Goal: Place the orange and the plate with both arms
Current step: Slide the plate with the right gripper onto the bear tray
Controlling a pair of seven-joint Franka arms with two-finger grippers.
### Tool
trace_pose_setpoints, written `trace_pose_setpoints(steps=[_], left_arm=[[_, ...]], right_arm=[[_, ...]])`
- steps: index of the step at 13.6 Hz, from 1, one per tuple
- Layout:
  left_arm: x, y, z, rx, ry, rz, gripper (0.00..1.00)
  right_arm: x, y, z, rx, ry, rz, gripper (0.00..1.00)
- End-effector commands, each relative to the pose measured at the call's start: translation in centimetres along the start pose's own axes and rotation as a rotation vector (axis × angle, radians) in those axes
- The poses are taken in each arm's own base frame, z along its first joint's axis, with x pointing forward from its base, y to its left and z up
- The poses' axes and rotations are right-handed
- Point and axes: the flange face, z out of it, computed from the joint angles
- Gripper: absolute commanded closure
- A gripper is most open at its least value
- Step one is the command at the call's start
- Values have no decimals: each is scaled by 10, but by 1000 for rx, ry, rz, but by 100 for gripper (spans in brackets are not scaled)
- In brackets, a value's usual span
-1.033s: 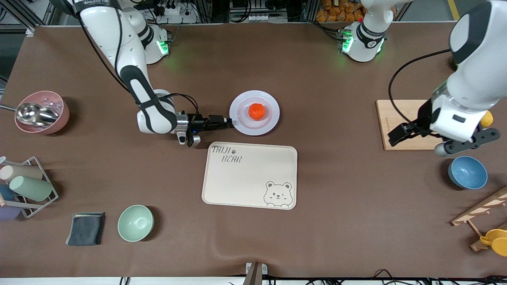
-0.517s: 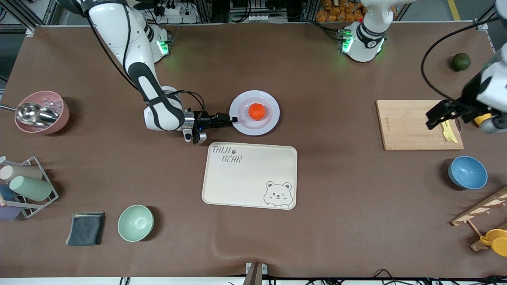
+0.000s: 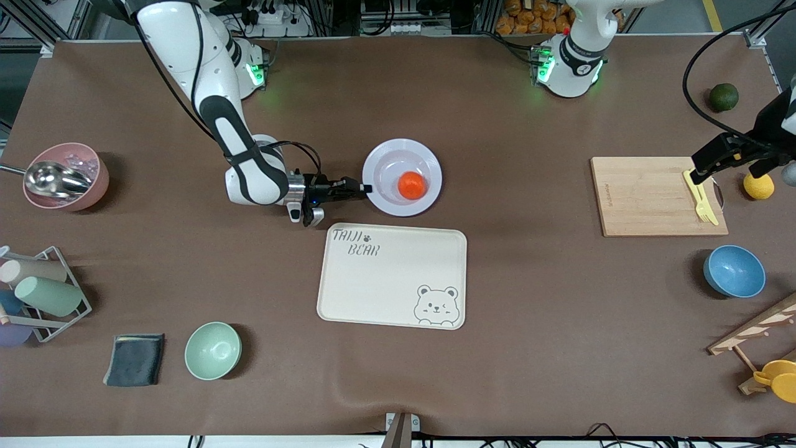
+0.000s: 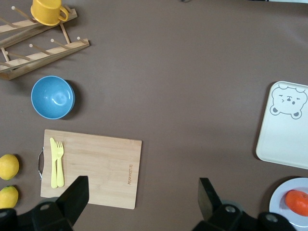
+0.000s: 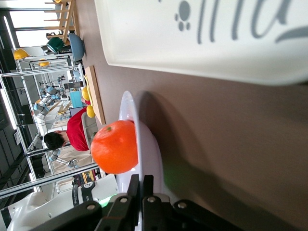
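Note:
The pale plate (image 3: 387,160) is just farther from the front camera than the cream bear tray (image 3: 392,277). The orange (image 3: 411,184) lies in the plate, on its side nearer the front camera. My right gripper (image 3: 367,188) is shut on the plate's rim at the edge toward the right arm's end. In the right wrist view the plate (image 5: 147,144) is tilted off the table with the orange (image 5: 114,147) on it and the right gripper (image 5: 145,185) clamped on the rim. My left gripper (image 3: 737,160) is open and empty, high up near the lettered end of the cutting board (image 3: 647,196); the left wrist view shows the left gripper (image 4: 142,197) wide open.
A yellow fork (image 3: 699,196) lies on the cutting board, with a lemon (image 3: 758,185) beside it. A dark green fruit (image 3: 724,96) and a blue bowl (image 3: 734,270) are at the left arm's end. A green bowl (image 3: 212,350), a dark cloth (image 3: 135,359) and a pink bowl (image 3: 65,176) are at the right arm's end.
The right gripper has tipped the plate up by its rim and the orange has rolled toward the front camera. The left arm has swung out toward its end of the table.

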Motion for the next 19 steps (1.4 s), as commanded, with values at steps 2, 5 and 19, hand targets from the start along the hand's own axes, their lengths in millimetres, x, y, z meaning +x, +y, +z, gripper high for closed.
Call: trace_pose_setpoints(steps=[2, 5, 19], left_arm=[[-7, -11, -2, -10, -48, 19, 0], [-17, -33, -22, -13, -31, 46, 0], [-24, -36, -29, -9, -36, 79, 0]], right_arm=[[-2, -13, -9, 9, 35, -1, 100], [1, -29, -13, 25, 42, 37, 100], [74, -100, -59, 188, 224, 99, 100]])
